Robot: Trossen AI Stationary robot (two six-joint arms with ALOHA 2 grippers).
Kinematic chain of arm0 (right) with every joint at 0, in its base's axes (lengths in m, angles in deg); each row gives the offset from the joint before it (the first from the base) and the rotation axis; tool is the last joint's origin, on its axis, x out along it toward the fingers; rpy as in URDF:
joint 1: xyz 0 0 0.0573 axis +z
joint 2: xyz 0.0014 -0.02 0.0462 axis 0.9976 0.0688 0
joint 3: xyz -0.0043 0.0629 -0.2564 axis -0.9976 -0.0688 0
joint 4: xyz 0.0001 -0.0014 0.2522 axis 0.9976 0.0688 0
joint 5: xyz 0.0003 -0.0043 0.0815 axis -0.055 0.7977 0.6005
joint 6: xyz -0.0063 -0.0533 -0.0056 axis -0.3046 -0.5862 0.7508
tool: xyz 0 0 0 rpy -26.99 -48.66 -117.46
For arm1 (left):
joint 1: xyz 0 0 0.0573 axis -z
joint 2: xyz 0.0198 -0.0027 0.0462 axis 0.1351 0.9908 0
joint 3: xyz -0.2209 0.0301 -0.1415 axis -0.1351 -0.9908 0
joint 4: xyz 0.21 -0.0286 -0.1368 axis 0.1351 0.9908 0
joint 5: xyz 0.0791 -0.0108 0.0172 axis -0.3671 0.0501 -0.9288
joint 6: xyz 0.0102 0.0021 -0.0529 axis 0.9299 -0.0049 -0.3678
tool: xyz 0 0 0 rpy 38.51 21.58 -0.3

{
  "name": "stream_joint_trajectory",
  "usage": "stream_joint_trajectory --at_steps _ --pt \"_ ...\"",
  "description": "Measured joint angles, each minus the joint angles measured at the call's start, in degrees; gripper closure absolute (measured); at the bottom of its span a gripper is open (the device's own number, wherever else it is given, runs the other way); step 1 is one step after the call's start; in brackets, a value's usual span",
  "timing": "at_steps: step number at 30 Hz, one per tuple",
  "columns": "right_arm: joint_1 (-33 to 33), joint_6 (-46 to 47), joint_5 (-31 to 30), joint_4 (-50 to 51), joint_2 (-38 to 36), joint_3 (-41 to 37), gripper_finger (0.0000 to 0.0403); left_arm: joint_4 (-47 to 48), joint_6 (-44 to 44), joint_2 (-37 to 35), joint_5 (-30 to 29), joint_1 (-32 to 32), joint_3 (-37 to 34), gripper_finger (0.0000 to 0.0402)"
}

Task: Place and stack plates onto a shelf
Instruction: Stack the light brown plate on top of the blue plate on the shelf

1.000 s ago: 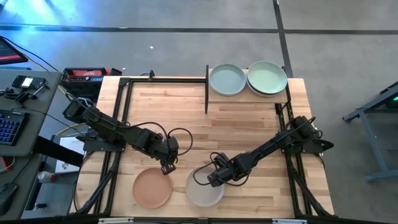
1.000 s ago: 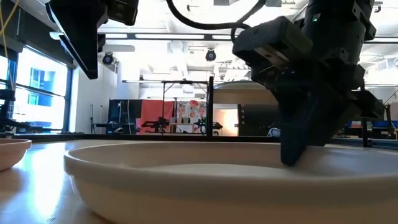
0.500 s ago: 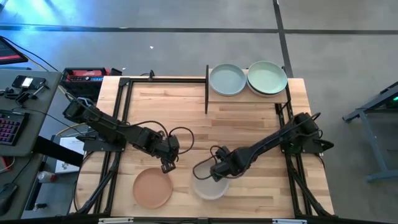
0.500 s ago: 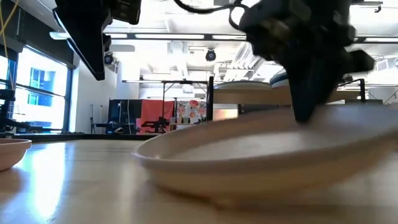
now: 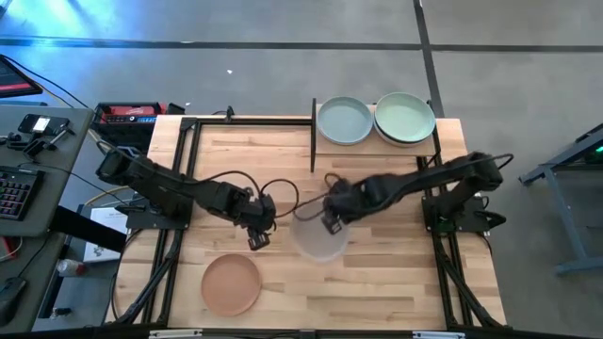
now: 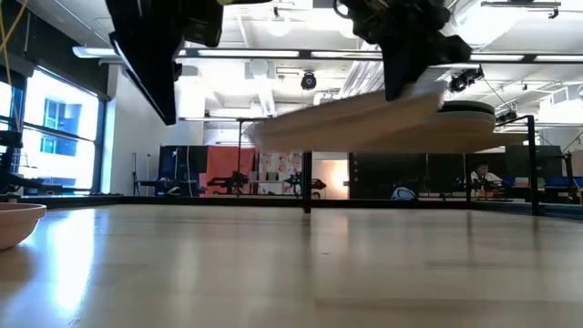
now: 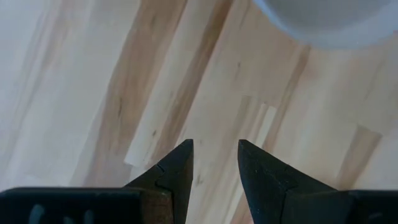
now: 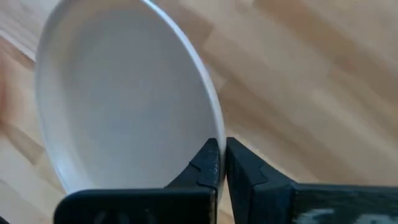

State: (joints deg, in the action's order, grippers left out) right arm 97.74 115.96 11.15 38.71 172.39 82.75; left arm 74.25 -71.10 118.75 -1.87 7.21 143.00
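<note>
A white plate [image 5: 318,243] hangs above the table's middle, with my right gripper [image 5: 330,220] shut on it; it shows clear of the table in the low view [image 6: 364,123]. Just to its left, my left gripper [image 5: 258,237] stands open over bare wood, its fingers [image 7: 180,165] apart and holding nothing. A peach plate [image 5: 231,283] rests on its base near the front edge. On the shelf [image 5: 367,149] at the far right sit a pale blue-green plate [image 5: 344,121] and a mint green plate [image 5: 405,118]. My right gripper pinches the white plate's rim [image 8: 214,127] between its two fingers, one finger inside the plate and one outside. The fingers come from above, slanting down, at the plate's far side. The plate is lifted clear of the table, nearly level, its free side dipping a little.
Black frame rails [image 5: 188,169] run along the table's left and right sides. The shelf's black post [image 5: 313,132] stands at its left end. Bare planks lie between the held plate and the shelf.
My right gripper has risen and gone toward the table's far edge with the white plate. The plate first tipped up on one side, then came clear of the table. My left gripper has drifted a little toward the far right, still open.
</note>
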Motion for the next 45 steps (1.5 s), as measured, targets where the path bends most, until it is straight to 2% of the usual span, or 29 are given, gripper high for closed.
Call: stream_joint_trajectory --at_steps 8,14,21,24,33,45 --pt "-12.38 -13.07 0.04 0.77 -9.14 0.00 0.0403 0.03 3.46 0.00 0.08 -4.39 0.00 0.0287" --pt "-23.33 -22.30 2.29 0.46 -15.70 0.00 0.0403 0.01 6.08 0.00 -0.89 -8.45 0.00 0.0287" --pt "-36.63 -31.82 3.32 -0.50 -20.35 0.00 0.0403 -0.03 9.28 0.00 -1.40 -14.31 0.00 0.0287" --pt "-42.23 -35.89 4.17 -2.71 -20.82 0.00 0.0403 -0.05 10.48 0.00 -1.41 -16.93 0.00 0.0287" --pt "-57.43 -44.99 13.49 -13.36 -19.77 0.00 0.0403 -0.19 10.54 0.00 -1.41 -23.52 0.00 0.0287" --pt "-69.53 -48.94 17.01 -17.27 -16.84 0.00 0.0403 -1.72 9.98 0.00 -1.39 -27.86 0.00 0.0287"
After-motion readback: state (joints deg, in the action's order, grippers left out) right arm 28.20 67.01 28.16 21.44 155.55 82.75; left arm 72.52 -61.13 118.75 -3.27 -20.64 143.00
